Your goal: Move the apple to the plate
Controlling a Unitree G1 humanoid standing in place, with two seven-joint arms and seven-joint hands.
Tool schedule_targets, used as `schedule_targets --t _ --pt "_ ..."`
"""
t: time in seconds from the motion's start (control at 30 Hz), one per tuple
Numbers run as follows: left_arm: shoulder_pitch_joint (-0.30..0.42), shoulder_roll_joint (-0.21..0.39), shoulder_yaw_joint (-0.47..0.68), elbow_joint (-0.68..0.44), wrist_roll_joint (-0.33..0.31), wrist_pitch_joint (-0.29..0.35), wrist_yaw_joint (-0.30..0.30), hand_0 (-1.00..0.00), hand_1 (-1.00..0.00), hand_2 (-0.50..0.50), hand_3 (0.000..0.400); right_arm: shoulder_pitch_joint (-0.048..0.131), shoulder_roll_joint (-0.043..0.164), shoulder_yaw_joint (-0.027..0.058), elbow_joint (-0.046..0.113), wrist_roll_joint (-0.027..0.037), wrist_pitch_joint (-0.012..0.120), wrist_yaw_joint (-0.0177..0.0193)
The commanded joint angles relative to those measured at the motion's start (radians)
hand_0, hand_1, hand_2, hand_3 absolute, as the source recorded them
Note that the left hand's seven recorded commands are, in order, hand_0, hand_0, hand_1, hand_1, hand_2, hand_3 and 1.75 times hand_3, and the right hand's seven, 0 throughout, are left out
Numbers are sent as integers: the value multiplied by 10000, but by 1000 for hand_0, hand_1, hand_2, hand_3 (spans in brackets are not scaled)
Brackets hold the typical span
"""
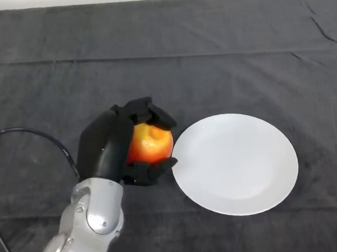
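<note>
Hand: the black left hand (105,149) sits at the end of the silver-grey arm (91,218), which comes in from the lower left.
Fingers: curled over the top and far side of the apple (150,144), with the thumb (155,171) wrapped under its near side, so the fruit is clamped between them.
Apple: orange-red with a yellow patch on top, held inside the grasp; only its upper and right faces show past the fingers, the rest is hidden by the palm.
Apple height: whether it rests on the cloth or is raised off it cannot be told from this view.
Plate (237,164): white, round, lying flat just to the right of the fingertips; the thumb tip comes right up to its left rim, and whether they touch cannot be told.
Apple against plate: the apple is just beside the plate's left edge, not over it and not on it.
Cloth (211,69): dark, with a few creases, covering the table under and beyond the fingers.
</note>
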Motion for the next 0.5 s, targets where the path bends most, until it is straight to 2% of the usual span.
schedule_targets --t 0.03,0.5 --pt "-88 -14 -183 -103 315 -107 202 -1000 -1000 0 400 176 -220 -164 -82 100 -11 -47" --pt "-404 -295 -1084 540 166 -400 572 -1000 -1000 0 400 174 -225 -163 -72 101 -11 -42"
